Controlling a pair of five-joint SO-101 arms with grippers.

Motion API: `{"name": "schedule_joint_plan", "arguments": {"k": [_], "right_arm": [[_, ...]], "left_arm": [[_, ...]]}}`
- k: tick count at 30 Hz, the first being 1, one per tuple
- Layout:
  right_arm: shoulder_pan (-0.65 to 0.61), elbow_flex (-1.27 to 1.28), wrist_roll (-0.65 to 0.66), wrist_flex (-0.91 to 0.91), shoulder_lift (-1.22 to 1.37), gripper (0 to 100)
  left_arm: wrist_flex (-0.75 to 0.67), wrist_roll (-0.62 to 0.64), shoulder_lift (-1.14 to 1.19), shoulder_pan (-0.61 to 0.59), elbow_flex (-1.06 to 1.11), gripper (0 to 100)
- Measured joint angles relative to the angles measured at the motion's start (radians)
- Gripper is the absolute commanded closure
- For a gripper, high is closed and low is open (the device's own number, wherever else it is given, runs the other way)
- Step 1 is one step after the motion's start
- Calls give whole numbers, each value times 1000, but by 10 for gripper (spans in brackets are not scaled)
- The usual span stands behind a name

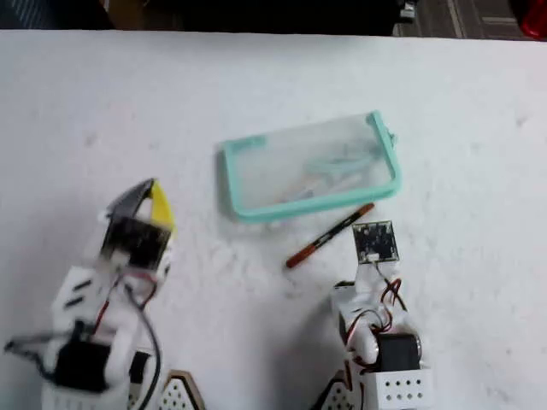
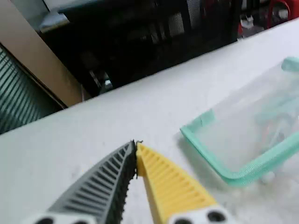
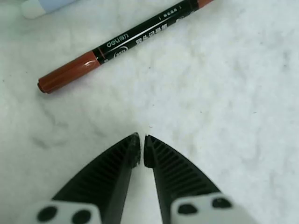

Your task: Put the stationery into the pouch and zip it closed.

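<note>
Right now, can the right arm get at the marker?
Probably yes: the marker lies just ahead of the right gripper with nothing between them, though its shut jaws must open first.

From above, the surface [image 1: 444, 102] is blazing white, lit evenly from overhead and close to washed out across the middle. A dark band of room runs along the far edge. Shadows are soft out here: a faint grey rim under the pouch [image 1: 308, 166] on its near side, and a thin one hugging the pen [image 1: 331, 235]. Over to the left wrist view: bright surface, near-black room behind, hard contrast between them, and the pouch's clear face gives off a milky sheen. Right wrist view now: flat, bright light, mottled grey patches on the surface, a slim shadow along the pen, dark jaws with their ribs faintly lit.
</note>
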Motion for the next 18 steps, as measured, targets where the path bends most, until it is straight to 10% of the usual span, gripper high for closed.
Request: {"name": "schedule_joint_plan", "arguments": {"k": [18], "right_arm": [[3,0,0,-199,0,981]], "left_arm": [[-46,123,1232,61,-308,976]]}}
